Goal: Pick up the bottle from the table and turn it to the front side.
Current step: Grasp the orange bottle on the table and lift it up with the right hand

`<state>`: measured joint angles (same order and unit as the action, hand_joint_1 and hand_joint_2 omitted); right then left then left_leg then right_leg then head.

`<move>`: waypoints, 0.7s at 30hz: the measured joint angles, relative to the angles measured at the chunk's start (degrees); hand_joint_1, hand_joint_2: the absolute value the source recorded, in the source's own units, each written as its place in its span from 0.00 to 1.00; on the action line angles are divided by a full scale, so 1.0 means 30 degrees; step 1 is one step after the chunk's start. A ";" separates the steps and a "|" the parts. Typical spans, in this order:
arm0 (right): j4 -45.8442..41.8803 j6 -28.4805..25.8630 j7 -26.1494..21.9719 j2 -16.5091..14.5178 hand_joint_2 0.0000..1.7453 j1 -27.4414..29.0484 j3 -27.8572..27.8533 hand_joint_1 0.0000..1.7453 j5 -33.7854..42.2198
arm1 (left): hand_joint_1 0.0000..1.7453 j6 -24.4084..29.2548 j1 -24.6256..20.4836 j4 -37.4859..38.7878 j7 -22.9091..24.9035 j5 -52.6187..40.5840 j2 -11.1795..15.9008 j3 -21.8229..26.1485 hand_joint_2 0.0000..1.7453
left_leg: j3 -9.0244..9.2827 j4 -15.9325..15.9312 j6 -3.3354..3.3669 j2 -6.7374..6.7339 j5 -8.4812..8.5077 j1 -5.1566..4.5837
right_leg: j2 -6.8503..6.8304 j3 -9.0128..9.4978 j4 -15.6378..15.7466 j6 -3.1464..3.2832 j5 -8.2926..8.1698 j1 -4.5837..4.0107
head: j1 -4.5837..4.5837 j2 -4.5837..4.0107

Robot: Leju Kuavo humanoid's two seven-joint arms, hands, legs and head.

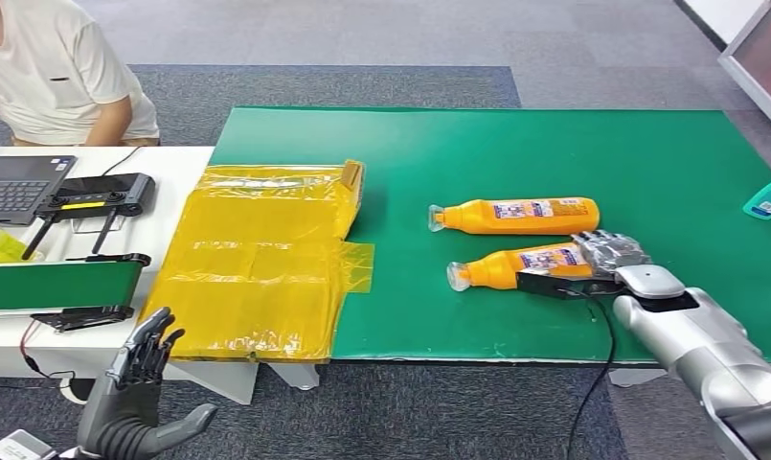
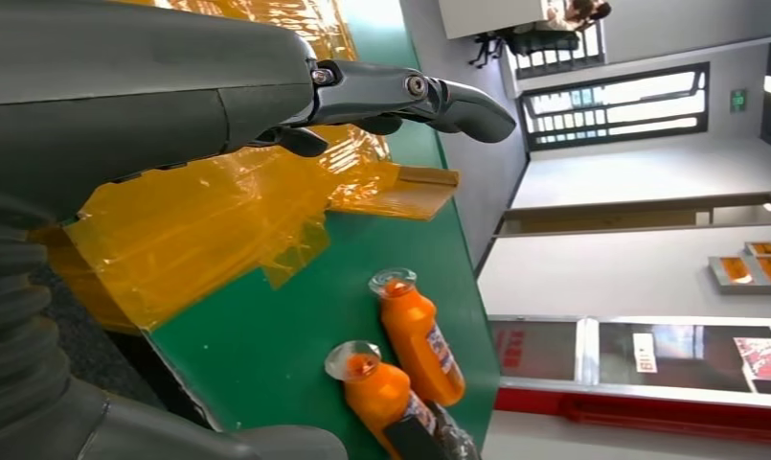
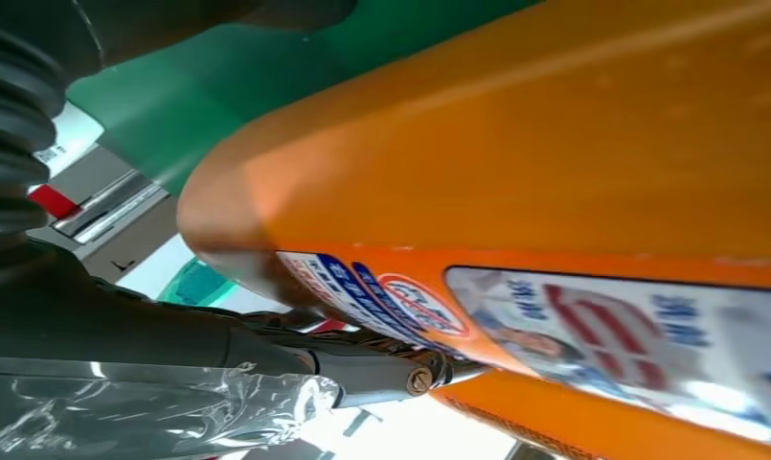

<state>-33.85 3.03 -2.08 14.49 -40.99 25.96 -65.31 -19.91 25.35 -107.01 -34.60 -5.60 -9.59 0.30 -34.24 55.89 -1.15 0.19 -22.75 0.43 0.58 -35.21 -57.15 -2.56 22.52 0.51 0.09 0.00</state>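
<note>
Fingers of the right hand (image 1: 606,254) open around the near bottle (image 1: 515,264); second bottle (image 1: 515,215) just beyond; left hand (image 1: 142,369) spread.

The head view looks forward and down from high on the robot over the green desk (image 1: 554,153), with both arms entering from below. The left wrist view sits close behind the left robot hand (image 2: 400,96), turned on its side, looking across the desk edge toward a far wall; it shares the two orange bottles (image 2: 415,331) and the yellow sheet (image 2: 218,211) with the head view. The right wrist view is pressed very near the near bottle (image 3: 573,153), behind the right robot hand (image 3: 266,355).
</note>
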 joint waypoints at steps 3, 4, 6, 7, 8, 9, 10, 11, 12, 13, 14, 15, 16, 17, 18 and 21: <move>0.0160 -0.0049 -0.0229 -0.0107 1.00 -0.0066 0.0157 0.00 0.0166 | 0.00 -0.0016 -0.0041 0.0053 0.0004 0.0160 0.0053 -0.0006 1.00 | 0.0003 0.0000 0.0000 -0.0001 0.0000 0.0000 | 0.0001 0.0002 0.0000 0.0000 0.0000 -0.0001 | -0.0002 0.0000; 0.0199 -0.0060 -0.0308 -0.0146 1.00 -0.0084 0.0188 0.00 0.0217 | 0.00 -0.0033 -0.0056 0.0078 0.0013 0.0233 0.0069 -0.0004 1.00 | 0.0004 0.0000 0.0000 -0.0001 0.0000 0.0000 | 0.0001 0.0002 0.0000 0.0000 -0.0001 0.0000 | 0.0000 0.0000; 0.0268 -0.0078 -0.0454 -0.0235 1.00 -0.0124 0.0235 0.00 0.0290 | 0.00 -0.0078 -0.0093 0.0148 0.0038 0.0323 0.0106 0.0000 1.00 | 0.0005 0.0000 -0.0001 -0.0001 0.0001 0.0000 | 0.0001 0.0003 0.0000 0.0000 -0.0004 0.0000 | 0.0000 0.0000; 0.0315 -0.0082 -0.0517 -0.0282 1.00 -0.0158 0.0271 0.00 0.0326 | 0.00 -0.0095 -0.0117 0.0191 0.0047 0.0332 0.0129 0.0002 1.00 | 0.0006 0.0000 -0.0002 -0.0001 0.0002 0.0000 | 0.0001 0.0003 0.0000 0.0000 -0.0007 0.0000 | 0.0002 0.0000; 0.0370 -0.0082 -0.0572 -0.0333 1.00 -0.0199 0.0317 0.00 0.0364 | 0.00 -0.0109 -0.0145 0.0242 0.0051 0.0333 0.0156 0.0002 1.00 | 0.0007 0.0000 -0.0004 -0.0001 0.0004 0.0000 | 0.0002 0.0003 0.0000 0.0000 -0.0012 0.0000 | 0.0002 0.0000; 0.0422 -0.0080 -0.0623 -0.0379 1.00 -0.0240 0.0369 0.00 0.0404 | 0.00 -0.0118 -0.0174 0.0295 0.0053 0.0335 0.0182 0.0004 1.00 | 0.0008 0.0000 -0.0006 -0.0001 0.0006 0.0000 | 0.0002 0.0003 0.0000 0.0000 -0.0016 0.0000 | 0.0002 0.0000; 0.0466 -0.0080 -0.0661 -0.0419 1.00 -0.0274 0.0417 0.00 0.0442 | 0.00 -0.0122 -0.0199 0.0344 0.0055 0.0335 0.0207 0.0004 1.00 | 0.0009 0.0000 -0.0007 -0.0001 0.0008 0.0000 | 0.0002 0.0003 0.0000 0.0000 -0.0019 0.0000 | 0.0002 0.0000; 0.0492 -0.0082 -0.0683 -0.0450 1.00 -0.0292 0.0457 0.22 0.0470 | 0.00 -0.0124 -0.0219 0.0390 0.0056 0.0335 0.0226 0.0004 1.00 | 0.0010 0.0000 -0.0008 -0.0001 0.0010 0.0001 | 0.0001 0.0004 0.0000 0.0000 -0.0021 -0.0001 | 0.0002 0.0000; 0.0507 -0.0084 -0.0698 -0.0472 1.00 -0.0302 0.0488 0.46 0.0488 | 0.00 -0.0124 -0.0228 0.0428 0.0060 0.0339 0.0237 0.0005 1.00 | 0.0010 0.0000 -0.0007 -0.0001 0.0012 0.0001 | 0.0001 0.0004 0.0000 -0.0001 -0.0022 -0.0001 | 0.0000 0.0000; 0.0521 -0.0084 -0.0716 -0.0491 1.00 -0.0304 0.0510 0.71 0.0506 | 0.00 -0.0124 -0.0231 0.0461 0.0080 0.0352 0.0246 0.0005 1.00 | 0.0010 0.0000 -0.0007 -0.0001 0.0013 0.0001 | 0.0001 0.0004 0.0000 -0.0001 -0.0023 -0.0001 | 0.0000 0.0000; 0.0537 -0.0080 -0.0740 -0.0508 1.00 -0.0301 0.0534 0.97 0.0532 | 0.00 -0.0126 -0.0239 0.0503 0.0127 0.0392 0.0251 0.0009 1.00 | 0.0009 0.0000 -0.0007 -0.0001 0.0016 0.0001 | 0.0001 0.0003 0.0000 -0.0002 -0.0024 0.0000 | 0.0002 0.0000; 0.0556 -0.0075 -0.0767 -0.0521 1.00 -0.0294 0.0559 1.00 0.0567 | 0.00 -0.0137 -0.0260 0.0557 0.0195 0.0450 0.0255 0.0020 1.00 | 0.0007 0.0000 -0.0007 -0.0001 0.0018 0.0000 | 0.0001 0.0002 0.0000 -0.0002 -0.0025 0.0000 | 0.0000 0.0000; 0.0577 -0.0069 -0.0804 -0.0530 1.00 -0.0288 0.0594 1.00 0.0605 | 0.00 -0.0168 -0.0292 0.0643 0.0282 0.0532 0.0260 0.0040 1.00 | 0.0006 0.0000 -0.0007 -0.0001 0.0021 0.0000 | 0.0001 0.0001 0.0000 -0.0002 -0.0026 0.0000 | 0.0000 0.0000; 0.0592 -0.0073 -0.0842 -0.0535 1.00 -0.0289 0.0630 1.00 0.0645 | 0.00 -0.0228 -0.0330 0.0747 0.0352 0.0609 0.0264 0.0071 1.00 | 0.0006 0.0000 -0.0006 -0.0001 0.0023 0.0000 | 0.0000 0.0001 0.0000 -0.0002 -0.0026 0.0001 | 0.0002 0.0000; 0.0603 -0.0080 -0.0882 -0.0537 1.00 -0.0299 0.0665 1.00 0.0687 | 0.00 -0.0320 -0.0370 0.0856 0.0392 0.0649 0.0266 0.0116 1.00 | 0.0006 0.0000 -0.0006 0.0000 0.0024 0.0000 | 0.0000 0.0002 0.0000 -0.0002 -0.0026 0.0000 | 0.0002 0.0000; 0.0610 -0.0165 -0.1022 -0.0537 1.00 -0.0344 0.0743 1.00 0.0879 | 0.00 -0.0656 -0.0443 0.1109 0.0359 0.0525 0.0246 0.0277 1.00 | 0.0007 0.0000 -0.0006 0.0000 0.0024 0.0001 | 0.0001 0.0003 0.0000 -0.0002 -0.0026 -0.0001 | 0.0002 0.0000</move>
<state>-32.02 2.54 -5.14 12.87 -42.02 28.19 -62.67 -21.88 24.02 -103.68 -33.52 -4.02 -8.86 1.13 -34.21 55.89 -1.16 0.19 -22.68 0.43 0.58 -35.21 -57.15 -2.57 22.45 0.51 0.10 0.00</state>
